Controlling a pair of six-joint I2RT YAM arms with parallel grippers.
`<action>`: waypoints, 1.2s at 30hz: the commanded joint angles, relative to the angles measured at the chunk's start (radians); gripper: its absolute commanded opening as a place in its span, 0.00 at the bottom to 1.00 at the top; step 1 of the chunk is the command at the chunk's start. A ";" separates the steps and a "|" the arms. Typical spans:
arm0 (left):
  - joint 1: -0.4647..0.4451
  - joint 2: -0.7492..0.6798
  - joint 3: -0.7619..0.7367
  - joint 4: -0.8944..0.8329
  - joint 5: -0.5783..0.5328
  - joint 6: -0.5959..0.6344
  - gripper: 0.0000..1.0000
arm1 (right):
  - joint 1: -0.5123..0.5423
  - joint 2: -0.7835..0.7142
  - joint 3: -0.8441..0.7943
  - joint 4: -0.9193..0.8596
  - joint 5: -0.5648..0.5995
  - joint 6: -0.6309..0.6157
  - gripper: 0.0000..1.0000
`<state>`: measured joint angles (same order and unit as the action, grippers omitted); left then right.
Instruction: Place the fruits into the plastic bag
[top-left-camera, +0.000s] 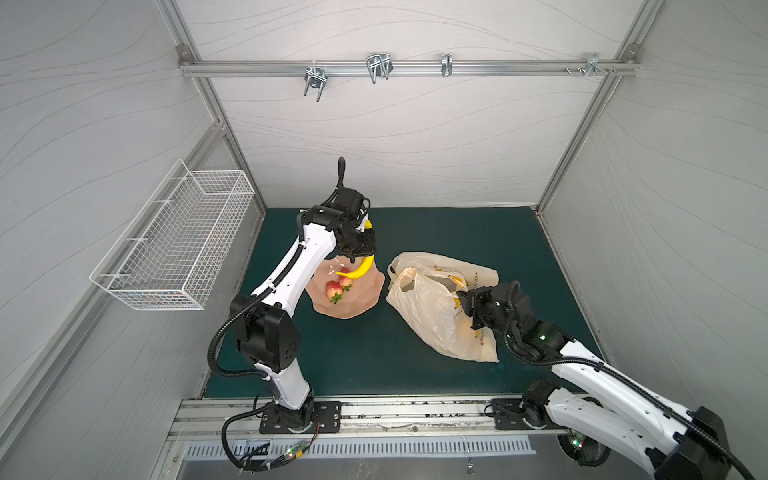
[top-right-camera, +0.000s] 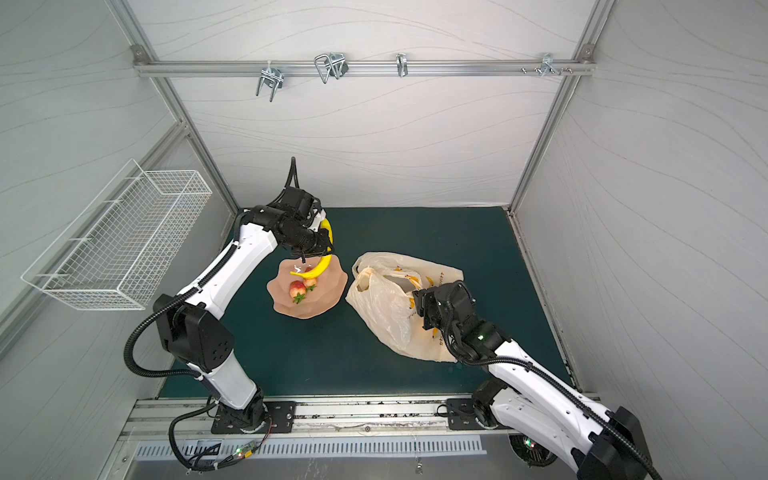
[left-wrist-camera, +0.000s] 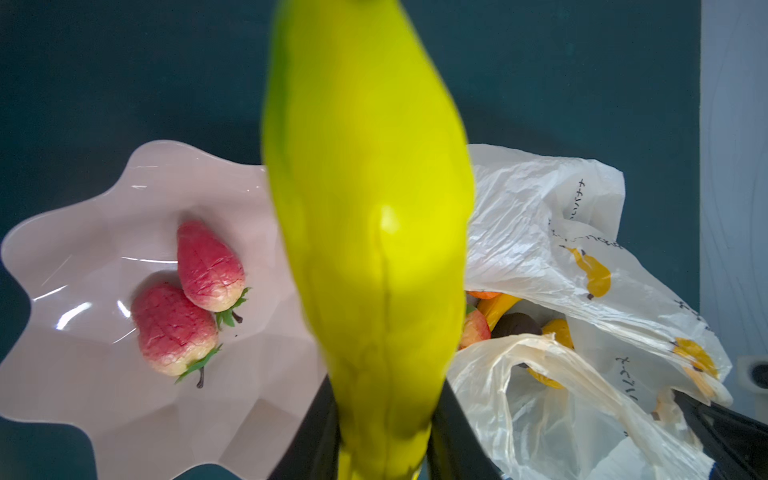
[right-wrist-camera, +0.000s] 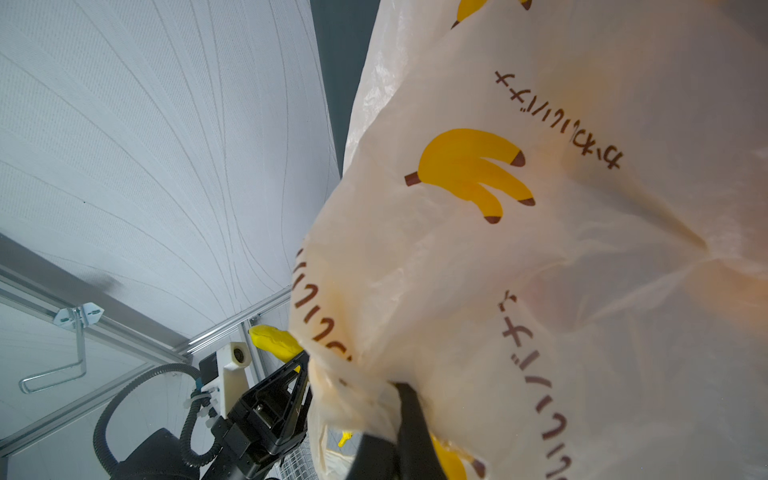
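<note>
Holds a banana (top-left-camera: 360, 268) in the left pincer (left-wrist-camera: 384, 440) above the pink dish (top-left-camera: 357, 309), two strawberries (top-left-camera: 337, 287) inside it. Pinches the plastic bag (top-left-camera: 428, 320), on the desk (top-left-camera: 415, 232) beside the dish, with the right pincer (top-left-camera: 460, 299) pressed together.

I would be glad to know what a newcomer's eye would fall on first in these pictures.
First, the bright yellow banana, gripped by the left gripper above the pink dish left of centre. Next, two red strawberries lying in that dish. Then the crinkly bag to the dish's right, its edge pinched by the right gripper.
</note>
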<state>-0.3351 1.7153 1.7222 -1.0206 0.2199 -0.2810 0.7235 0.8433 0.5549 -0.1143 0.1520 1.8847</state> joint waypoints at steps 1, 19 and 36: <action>-0.025 -0.014 0.042 0.062 0.044 -0.043 0.00 | 0.006 -0.004 0.028 -0.007 -0.014 0.056 0.00; -0.189 -0.032 -0.049 0.404 0.043 -0.271 0.00 | 0.020 -0.036 0.010 -0.018 -0.010 0.047 0.00; -0.221 -0.033 0.016 0.333 -0.006 -0.352 0.00 | -0.096 -0.126 0.012 0.052 -0.173 -0.415 0.00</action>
<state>-0.5388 1.7123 1.7199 -0.6636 0.2176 -0.6189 0.6693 0.7223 0.5167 -0.0978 0.0471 1.6466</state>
